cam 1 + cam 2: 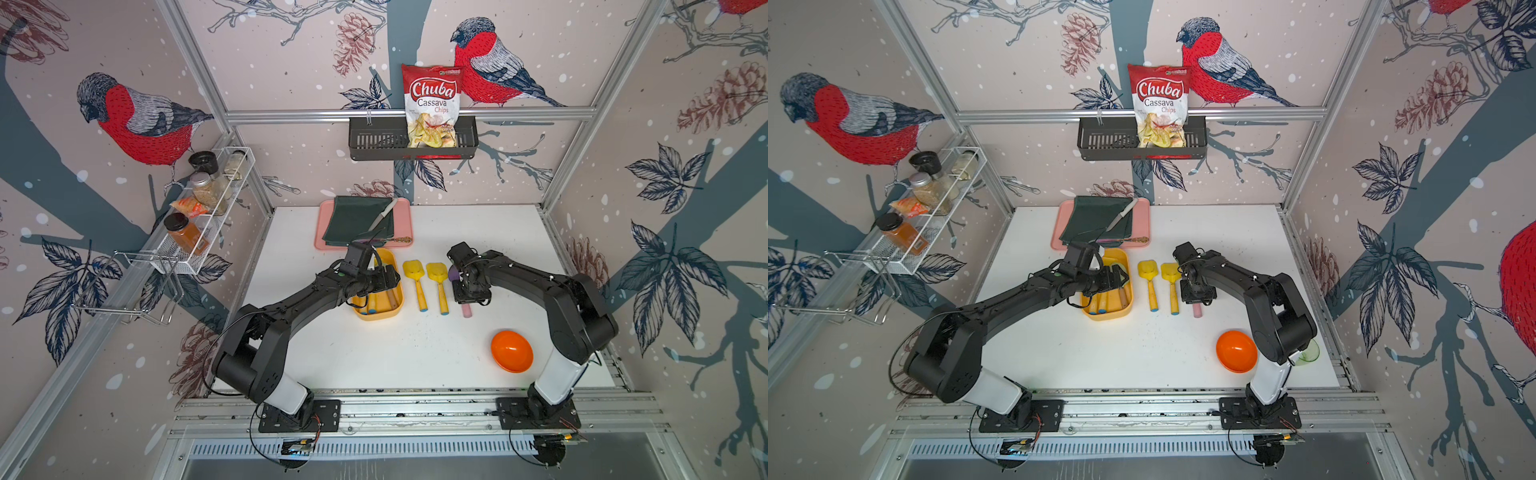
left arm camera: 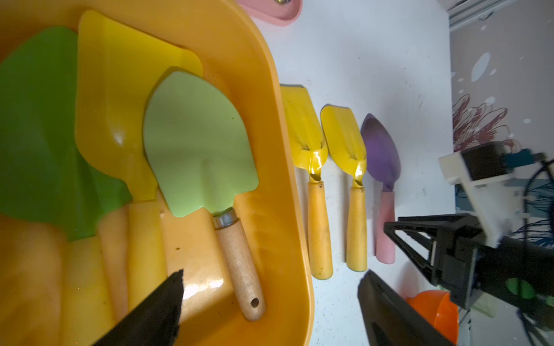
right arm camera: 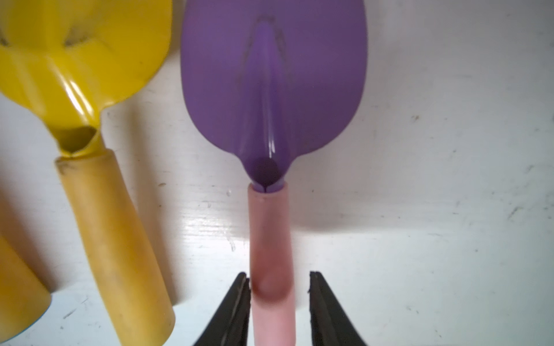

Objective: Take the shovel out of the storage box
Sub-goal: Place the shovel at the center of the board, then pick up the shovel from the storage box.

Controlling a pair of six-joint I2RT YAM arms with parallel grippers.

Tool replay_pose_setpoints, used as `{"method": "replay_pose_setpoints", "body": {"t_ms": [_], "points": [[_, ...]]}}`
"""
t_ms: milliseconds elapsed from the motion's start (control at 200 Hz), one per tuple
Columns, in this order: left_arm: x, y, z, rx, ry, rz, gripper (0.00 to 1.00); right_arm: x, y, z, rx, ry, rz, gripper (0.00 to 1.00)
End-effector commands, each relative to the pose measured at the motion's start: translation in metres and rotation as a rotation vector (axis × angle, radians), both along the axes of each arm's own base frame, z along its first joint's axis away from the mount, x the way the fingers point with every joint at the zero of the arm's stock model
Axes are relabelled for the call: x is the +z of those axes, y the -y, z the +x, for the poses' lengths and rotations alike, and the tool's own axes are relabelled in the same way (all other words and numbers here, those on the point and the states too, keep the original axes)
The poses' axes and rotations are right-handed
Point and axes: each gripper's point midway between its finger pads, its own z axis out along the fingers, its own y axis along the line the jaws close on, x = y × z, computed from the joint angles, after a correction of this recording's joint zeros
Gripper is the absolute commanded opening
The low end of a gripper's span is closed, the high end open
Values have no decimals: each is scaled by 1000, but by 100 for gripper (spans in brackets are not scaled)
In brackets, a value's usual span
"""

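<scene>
You get both top views from high above the front rail (image 1: 415,409), looking down and back across the whole counter (image 1: 374,353), nearly alike. Your left wrist view sits close over the storage box (image 2: 281,239) and also catches the purple shovel (image 2: 380,149), which your right wrist view shows from very near, along its handle.

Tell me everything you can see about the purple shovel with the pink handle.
The purple shovel has a glossy rounded blade, hollow side up, with a centre ridge, and a smooth pink handle, maybe plastic. It lies flat on the white table, outside the yellow box, just beside a yellow shovel, not touching it. The fingers of the right gripper straddle the handle, a gap showing on one side.
</scene>
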Motion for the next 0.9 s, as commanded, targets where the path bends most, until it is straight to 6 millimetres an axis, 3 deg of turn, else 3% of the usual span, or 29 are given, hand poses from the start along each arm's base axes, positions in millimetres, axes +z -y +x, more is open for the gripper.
{"method": "replay_pose_setpoints", "body": {"t_ms": [0, 80, 105, 280, 685, 890], "points": [[-17, -6, -10, -12, -51, 108, 86, 18, 1, -3, -18, 32, -4, 44], [-32, -4, -16, -32, -96, 141, 83, 35, -2, -5, -15, 73, 23, 45], [-26, 1, -12, -37, -83, 143, 82, 40, -3, -5, -16, 87, 32, 45], [-41, 1, -9, -36, -121, 238, 69, 73, -2, -6, -21, 167, 78, 46], [-76, 3, -5, -48, -182, 296, 48, 112, -6, -9, -4, 288, 187, 46], [-80, 1, -4, -53, -190, 315, 13, 123, -11, -9, 5, 323, 240, 46]]}}
